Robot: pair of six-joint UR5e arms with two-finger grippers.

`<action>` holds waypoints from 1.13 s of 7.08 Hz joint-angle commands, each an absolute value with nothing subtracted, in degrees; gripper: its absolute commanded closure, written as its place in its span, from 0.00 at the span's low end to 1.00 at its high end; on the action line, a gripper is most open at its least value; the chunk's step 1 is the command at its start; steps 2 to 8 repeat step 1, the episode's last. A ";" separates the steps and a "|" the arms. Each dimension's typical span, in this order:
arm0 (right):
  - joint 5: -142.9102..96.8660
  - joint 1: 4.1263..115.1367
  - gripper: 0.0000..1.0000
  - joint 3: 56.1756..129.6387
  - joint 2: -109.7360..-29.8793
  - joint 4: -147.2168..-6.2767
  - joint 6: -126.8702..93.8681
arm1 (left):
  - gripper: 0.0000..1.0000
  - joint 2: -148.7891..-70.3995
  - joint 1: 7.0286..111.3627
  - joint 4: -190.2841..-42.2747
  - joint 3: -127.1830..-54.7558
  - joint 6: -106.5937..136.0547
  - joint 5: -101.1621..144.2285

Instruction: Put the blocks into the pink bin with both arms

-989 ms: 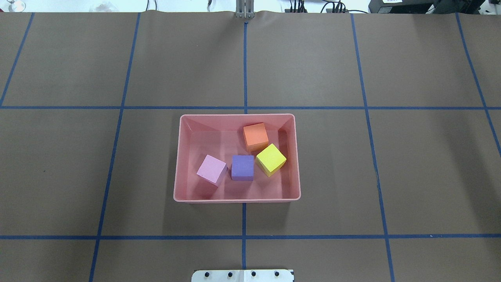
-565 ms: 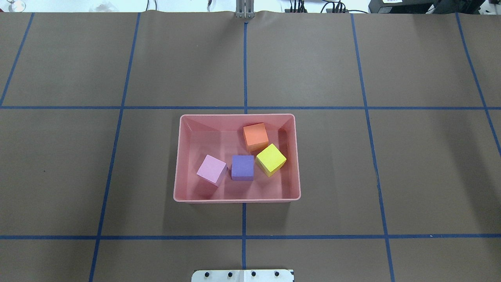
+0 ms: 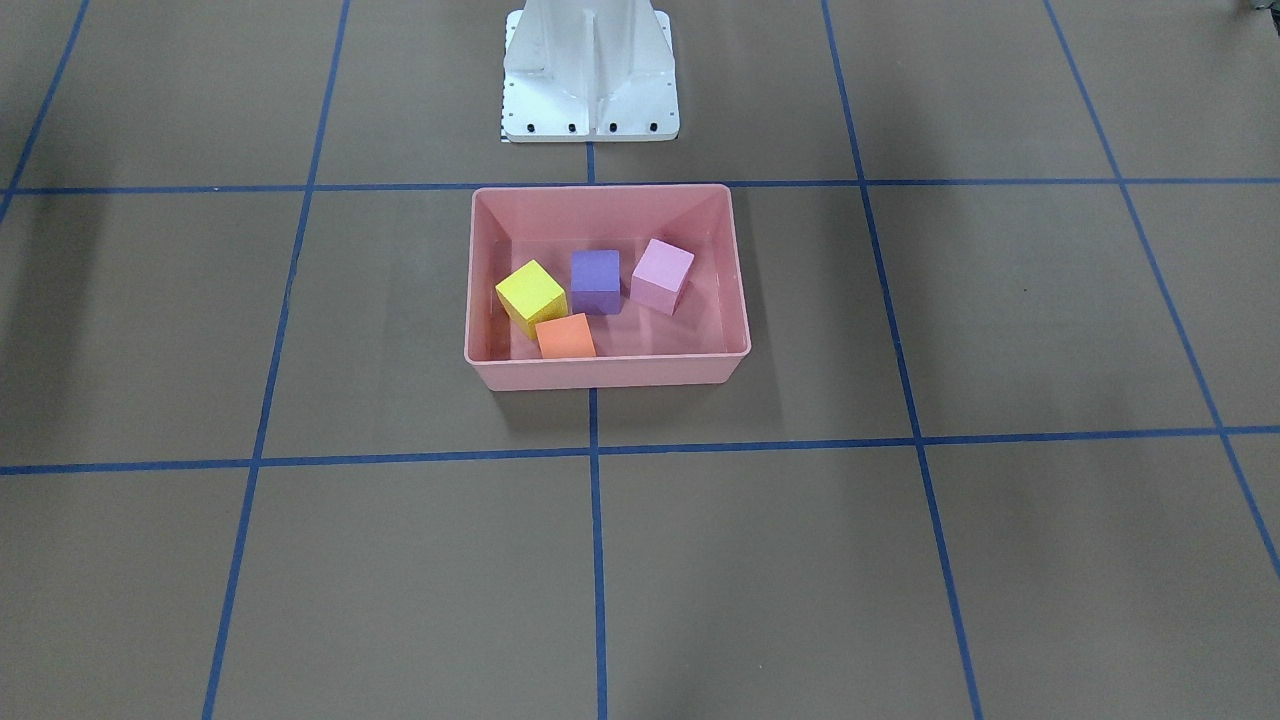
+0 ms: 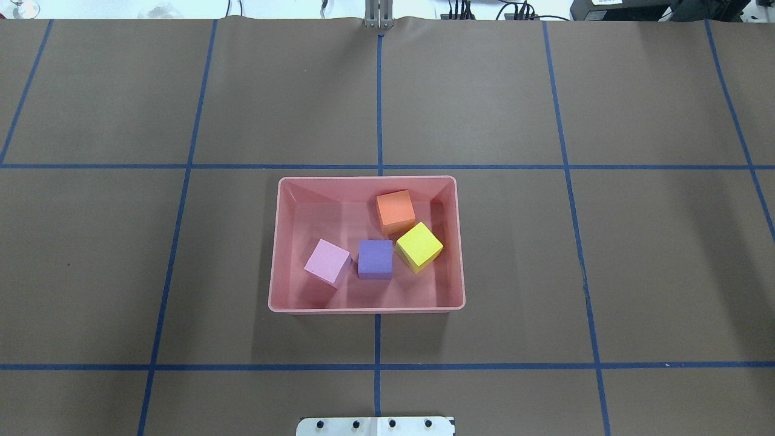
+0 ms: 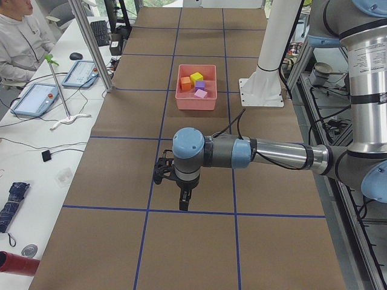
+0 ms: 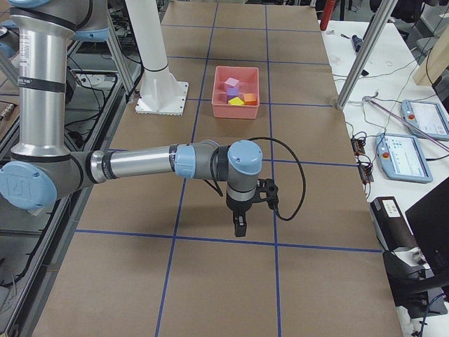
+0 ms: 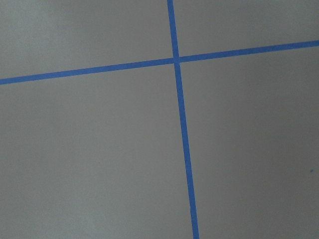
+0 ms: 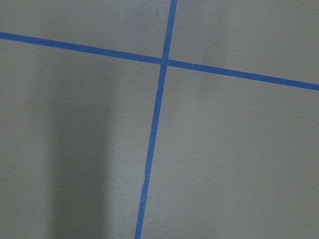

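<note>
The pink bin [image 4: 280, 242] [image 3: 610, 372] sits at the table's middle. All four blocks lie inside it: orange [image 4: 395, 211], yellow [image 4: 419, 246], purple [image 4: 375, 258] and light pink [image 4: 327, 262]. In the front-facing view they show as orange [image 3: 565, 336], yellow [image 3: 530, 293], purple [image 3: 595, 280] and light pink [image 3: 662, 274]. Neither gripper shows in the overhead or front-facing views. My left gripper [image 5: 183, 199] hangs over the table far from the bin [image 5: 196, 99] in the exterior left view. My right gripper [image 6: 240, 225] shows only in the exterior right view, far from the bin [image 6: 236, 109]. I cannot tell their jaw states.
A white post stands just behind the bin. Blue tape lines [image 4: 379, 166] grid the brown table. Both wrist views show only brown table and tape crossings [image 7: 176, 60] [image 8: 163, 61]. An operator [image 5: 18, 42] sits by a side bench with tablets.
</note>
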State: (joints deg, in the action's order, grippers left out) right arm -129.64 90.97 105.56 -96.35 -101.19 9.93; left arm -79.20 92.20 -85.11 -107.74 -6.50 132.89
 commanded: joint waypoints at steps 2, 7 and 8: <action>-129.64 90.97 0.00 105.56 -96.42 -101.16 9.93 | 0.00 -79.28 92.20 -85.17 -107.32 -6.24 132.98; -129.64 90.97 0.00 105.56 -96.42 -101.16 9.93 | 0.00 -79.28 92.20 -85.17 -107.32 -6.24 132.98; -129.64 90.97 0.00 105.56 -96.42 -101.16 9.93 | 0.00 -79.28 92.20 -85.17 -107.32 -6.24 132.98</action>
